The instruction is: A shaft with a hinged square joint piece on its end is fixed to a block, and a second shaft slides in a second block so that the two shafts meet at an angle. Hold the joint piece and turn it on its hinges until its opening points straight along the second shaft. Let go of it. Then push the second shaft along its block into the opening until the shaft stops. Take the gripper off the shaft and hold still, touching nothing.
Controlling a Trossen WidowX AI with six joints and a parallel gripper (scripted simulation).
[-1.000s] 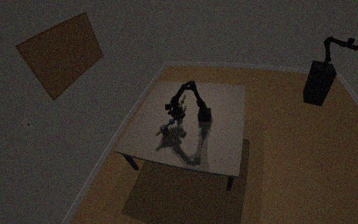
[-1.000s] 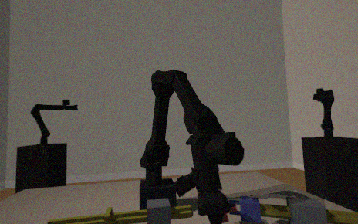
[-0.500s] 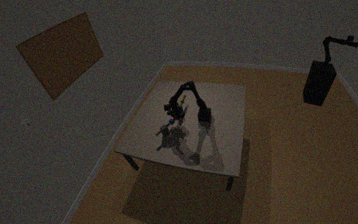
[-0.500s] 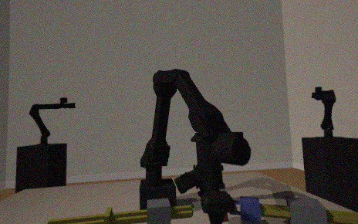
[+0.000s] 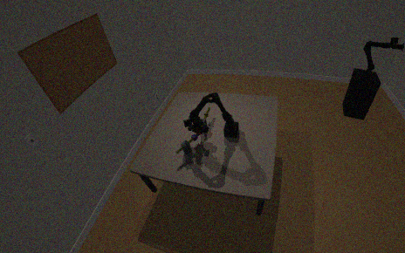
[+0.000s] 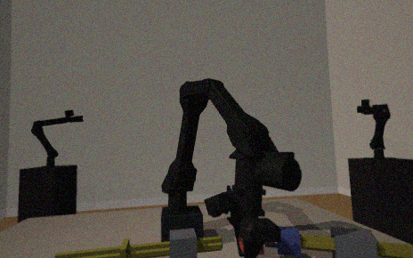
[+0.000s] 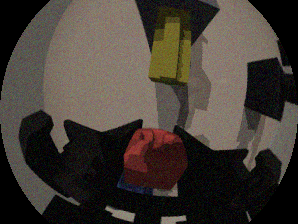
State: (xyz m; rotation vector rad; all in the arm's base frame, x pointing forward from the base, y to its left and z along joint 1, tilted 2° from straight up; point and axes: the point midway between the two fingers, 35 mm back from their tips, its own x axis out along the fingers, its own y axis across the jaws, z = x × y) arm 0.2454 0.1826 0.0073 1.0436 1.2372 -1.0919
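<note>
Gripper (image 5: 201, 128) (image 6: 247, 247) (image 7: 158, 125) is pinching the red faceted square joint piece (image 6: 241, 245) (image 7: 156, 159), one finger either side. Grip makes sense: piece swings on hinges, so both flanks need holding to steer its opening. Joint piece sits between the two shafts, on the blue hinge part (image 5: 194, 137) (image 6: 289, 241) (image 7: 135, 188) at the end of the fixed yellow shaft (image 5: 179, 151) (image 6: 318, 242). That shaft runs through a grey block (image 6: 356, 244), which keeps the hinge end anchored while the piece gets turned.

Other side: ribbed yellow sliding shaft (image 5: 207, 112) (image 6: 93, 251) (image 7: 170, 55) carried in its own grey block (image 6: 183, 242) (image 7: 200, 15). Block is there to guide it, so piece must be aimed to suit the shaft, not the reverse. Near end of the shaft stands apart from the red piece, good, leaves room to turn. Raised collar (image 6: 125, 247) on the far side of its block; likely the thing to push on later.

My read: still the aiming step, insertion not done. Wrist view has shaft end roughly ahead of the piece, but can't see the opening, so can't confirm alignment. Next: finish the turn, check line, open straight off. Risk: fingers dragging the piece round on release, then shaft catches the rim
</note>
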